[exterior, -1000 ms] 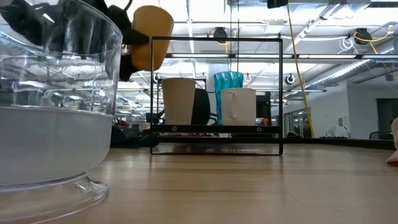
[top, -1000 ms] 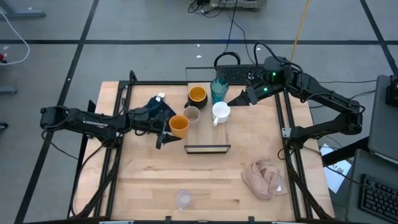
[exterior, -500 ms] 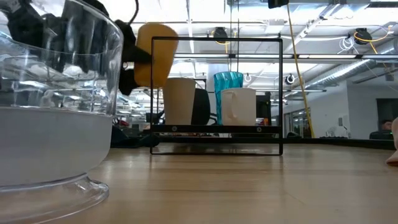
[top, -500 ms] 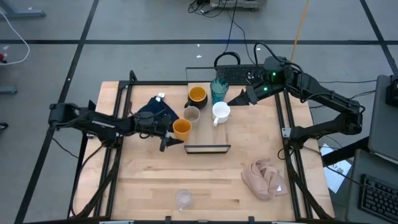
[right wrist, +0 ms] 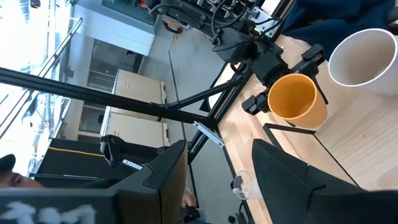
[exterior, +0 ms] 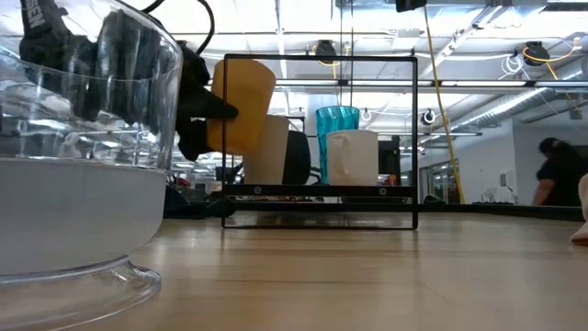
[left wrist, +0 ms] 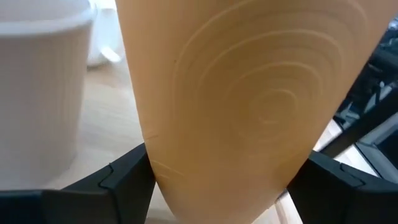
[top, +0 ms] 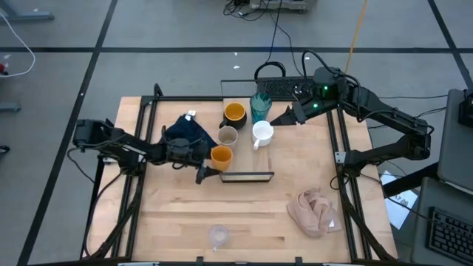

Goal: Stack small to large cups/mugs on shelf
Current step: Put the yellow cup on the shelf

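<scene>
Left gripper (top: 209, 166) clamps the small orange cup (top: 220, 156) over the shelf (top: 246, 176)
Right gripper (top: 279, 117) waits half-open beside the teal ribbed tumbler (top: 259, 106); the small grey-beige cup (exterior: 269, 150) is partly hidden

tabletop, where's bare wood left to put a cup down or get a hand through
Bare light-wood tabletop lies between the small clear glass and the left edge, and from the glass to the crumpled pink-beige cloth. The far middle is crowded: black mug, teal ribbed tumbler, white mug, grey-beige cup, plus the left gripper holding the small orange cup.
</scene>
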Tool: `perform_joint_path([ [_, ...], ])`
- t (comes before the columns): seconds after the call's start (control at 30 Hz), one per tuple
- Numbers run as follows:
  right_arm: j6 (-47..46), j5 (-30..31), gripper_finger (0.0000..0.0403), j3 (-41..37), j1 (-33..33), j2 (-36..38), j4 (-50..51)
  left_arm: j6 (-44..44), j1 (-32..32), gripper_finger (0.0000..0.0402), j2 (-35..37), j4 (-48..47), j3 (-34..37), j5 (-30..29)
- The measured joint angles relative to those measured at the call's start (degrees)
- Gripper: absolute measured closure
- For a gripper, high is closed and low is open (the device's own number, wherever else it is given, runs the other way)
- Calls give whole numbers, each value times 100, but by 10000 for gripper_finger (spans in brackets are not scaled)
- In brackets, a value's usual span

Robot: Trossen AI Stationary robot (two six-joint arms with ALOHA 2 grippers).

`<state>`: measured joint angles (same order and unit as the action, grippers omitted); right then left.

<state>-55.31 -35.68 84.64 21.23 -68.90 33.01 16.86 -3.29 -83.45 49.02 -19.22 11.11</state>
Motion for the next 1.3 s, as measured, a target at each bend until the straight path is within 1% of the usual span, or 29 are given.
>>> perform_joint_path([
  [0.27,0,0,232,0,0,0,2,-180,-2,102,0,29,-4,-222],
  [0.5,-55,-2,232,0,-2,0,-17,-153,-2,103,-288,118,-8,-136],
  [0.87,-103,-2,232,0,-2,0,-22,-198,9,105,-530,260,-53,-66],
  [0.97,-103,-2,232,0,-2,0,-22,-177,16,101,-762,287,-60,-57],
  [1.07,-104,-4,232,0,-2,0,-23,-144,18,98,-1013,633,-162,-15],
  [1.2,-125,-4,232,0,-2,0,-24,-127,30,101,-1362,605,-409,84],
  [1.3,-189,-4,232,0,-2,0,-73,-128,35,100,-1493,597,-534,142],
])
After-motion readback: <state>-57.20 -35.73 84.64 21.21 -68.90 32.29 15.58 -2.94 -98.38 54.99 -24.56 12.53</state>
